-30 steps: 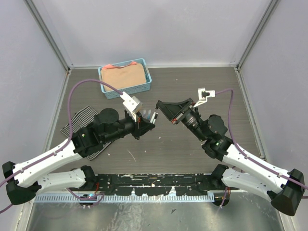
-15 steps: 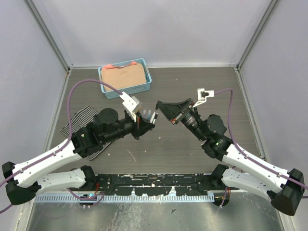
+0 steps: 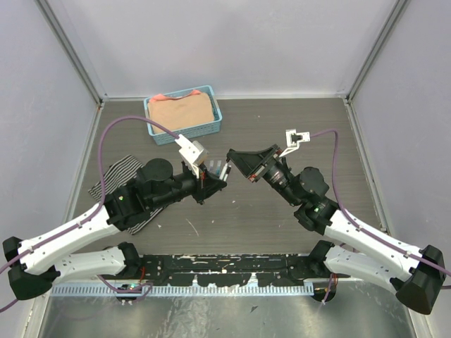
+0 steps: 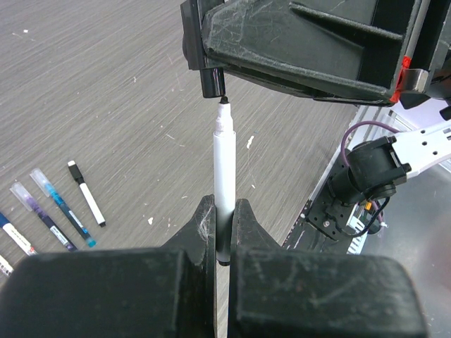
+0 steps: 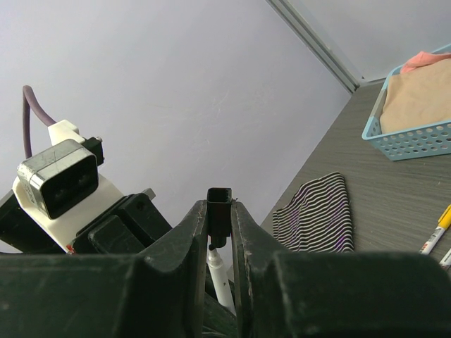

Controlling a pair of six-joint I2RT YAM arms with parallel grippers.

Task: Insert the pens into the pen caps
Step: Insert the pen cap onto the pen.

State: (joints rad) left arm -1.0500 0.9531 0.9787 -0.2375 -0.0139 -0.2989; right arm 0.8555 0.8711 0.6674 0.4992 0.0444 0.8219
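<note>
My left gripper [image 4: 223, 211] is shut on the lower end of a white pen [image 4: 224, 169], which points up and away with its small black tip bare. My right gripper [image 5: 219, 208] is shut on a short black pen cap [image 5: 219, 211]. In the left wrist view the cap [image 4: 213, 81] hangs mouth-down just above the pen tip, a little to its left, with a small gap between them. Seen from above, the two grippers meet over the table's middle, the left gripper [image 3: 215, 182] below and left of the right gripper [image 3: 236, 158].
Several capped pens [image 4: 86, 192] lie side by side on the table at the left of the left wrist view. A blue basket [image 3: 218, 116] holding a peach cloth stands at the back left. A striped cloth [image 3: 116, 176] lies at the left, partly under the left arm.
The right gripper with the black cap has edged slightly left toward the pen tip. The left gripper and its pen have barely moved.
</note>
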